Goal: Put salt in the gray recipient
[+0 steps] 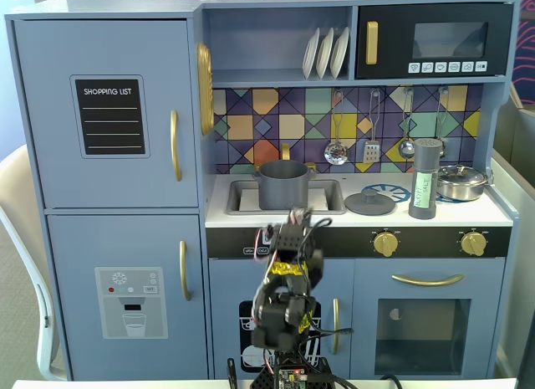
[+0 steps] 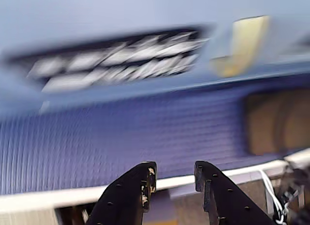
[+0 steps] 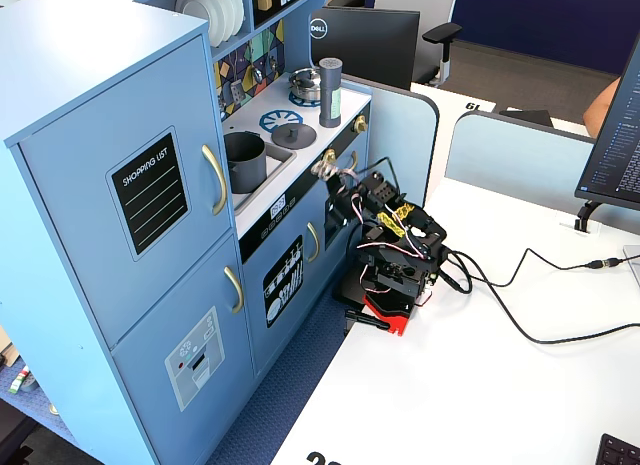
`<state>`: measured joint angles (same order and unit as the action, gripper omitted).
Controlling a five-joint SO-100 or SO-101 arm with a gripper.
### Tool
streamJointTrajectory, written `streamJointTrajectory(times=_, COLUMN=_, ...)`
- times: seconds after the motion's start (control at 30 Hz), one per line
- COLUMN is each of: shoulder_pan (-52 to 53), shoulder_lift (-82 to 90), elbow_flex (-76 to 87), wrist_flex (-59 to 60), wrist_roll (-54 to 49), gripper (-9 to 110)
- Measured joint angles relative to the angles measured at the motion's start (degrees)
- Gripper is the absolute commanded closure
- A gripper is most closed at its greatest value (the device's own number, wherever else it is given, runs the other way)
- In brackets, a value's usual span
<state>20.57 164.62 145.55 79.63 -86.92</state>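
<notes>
End effector is empty, fingers a little apart, low by the toy kitchen front. Salt stands upright on the counter, well apart from the gray recipient in the sink.

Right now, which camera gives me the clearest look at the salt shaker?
The front-on fixed view: the salt shaker stands upright on the counter, label readable. The angled fixed view shows it small and far off. The wrist view, blurred, misses it.
</notes>
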Motion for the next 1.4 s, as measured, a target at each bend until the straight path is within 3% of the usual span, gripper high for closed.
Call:
streamJointTrajectory(times=0.17, shoulder_pan=13.9, shoulder_lift=-4.9, elbow_flex=-13.4, wrist_flex=-2.0, wrist_roll=-4.0, gripper=101)
streamJointTrajectory(times=0.37, shoulder_pan=27.5, shoulder_lift=-8.1, elbow_flex=-17.0, wrist_flex=-22.7, wrist_roll=-6.5, gripper=101)
streamJointTrajectory(times=0.6, shoulder_pan=29.9, shoulder_lift=-11.8, elbow_flex=-16.2, wrist_flex=-52.0, wrist_roll=-5.0, gripper=101)
streamJointTrajectory(times=0.93, shoulder_pan=31.0, shoulder_lift=-17.3, elbow_flex=-14.2, wrist_flex=-66.9, wrist_roll=-2.8, gripper=101)
streamJointTrajectory(times=1.1, shoulder_pan=31.7, shoulder_lift=-20.5, elbow_flex=-14.7, wrist_flex=-67.0, wrist_roll=-1.3, gripper=90)
streamJointTrajectory(times=1.2, shoulder_pan=32.5, shoulder_lift=-23.0, elbow_flex=-15.6, wrist_flex=-67.9, wrist_roll=0.0, gripper=67)
streamJointTrajectory(times=1.4, shoulder_pan=33.4, shoulder_lift=-28.2, elbow_flex=-17.8, wrist_flex=-73.8, wrist_roll=4.4, gripper=50)
